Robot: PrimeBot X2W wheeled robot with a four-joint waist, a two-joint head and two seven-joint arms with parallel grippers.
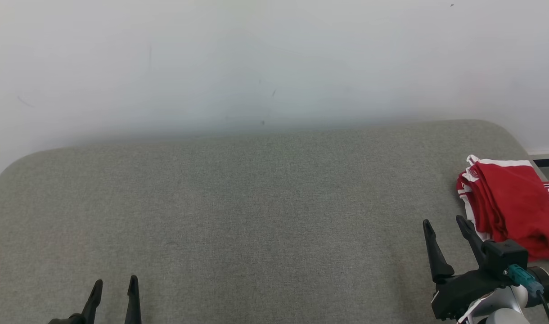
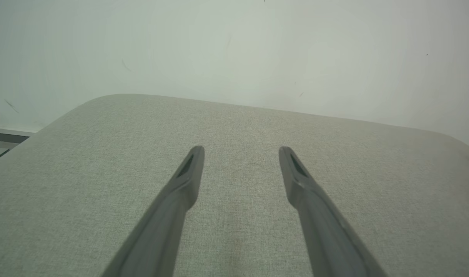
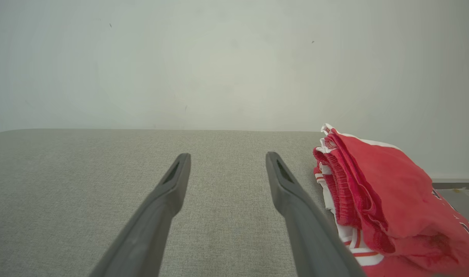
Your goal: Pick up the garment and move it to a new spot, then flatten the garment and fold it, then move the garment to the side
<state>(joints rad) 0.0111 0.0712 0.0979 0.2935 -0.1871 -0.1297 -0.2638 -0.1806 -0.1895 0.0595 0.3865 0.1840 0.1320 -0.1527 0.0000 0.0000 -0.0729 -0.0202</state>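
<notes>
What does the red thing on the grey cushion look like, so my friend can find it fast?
Start at the wide grey cushioned surface in front of the pale wall. Go to its right-hand end, just past the open right tool. There lies a folded garment, bright red with white striped edges, while everything beside it is plain grey or black.

1. Grey-green woven cushion top point(image 1: 256, 202): open across centre & left of frame, free passage.
2. Folded red fabric garment w/ white trim point(image 1: 508, 202): obstacle at mid-right edge.
3. Plain white wall point(image 1: 256, 54) closes off upper frame.
</notes>
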